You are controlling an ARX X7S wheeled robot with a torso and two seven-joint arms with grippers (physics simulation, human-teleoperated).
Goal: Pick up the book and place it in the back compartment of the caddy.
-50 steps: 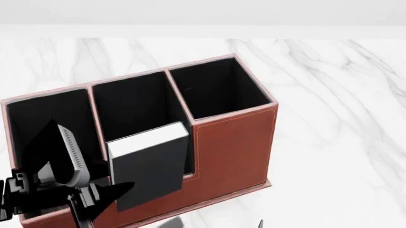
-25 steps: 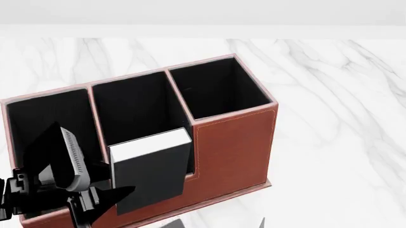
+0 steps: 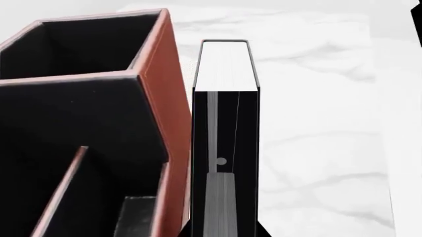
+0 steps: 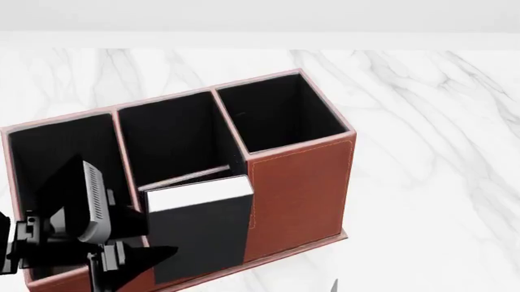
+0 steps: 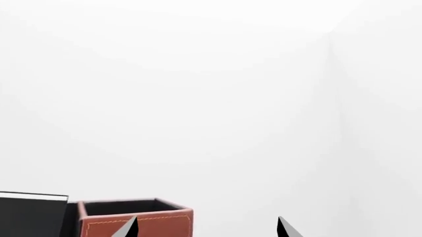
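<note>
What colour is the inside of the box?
Black, inside the red-brown caddy; the head view shows it best.

The thick black book [image 4: 199, 234] stands upright against the red-brown leather caddy's [image 4: 301, 188] near wall; open white marble counter [image 4: 430, 182] toward the right edge.

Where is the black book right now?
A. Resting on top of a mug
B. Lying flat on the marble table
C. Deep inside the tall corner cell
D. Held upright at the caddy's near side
D: the book stands upright against the caddy's near side, its white page edges facing up, with the left claw gripping it from below in the left wrist view.
</note>
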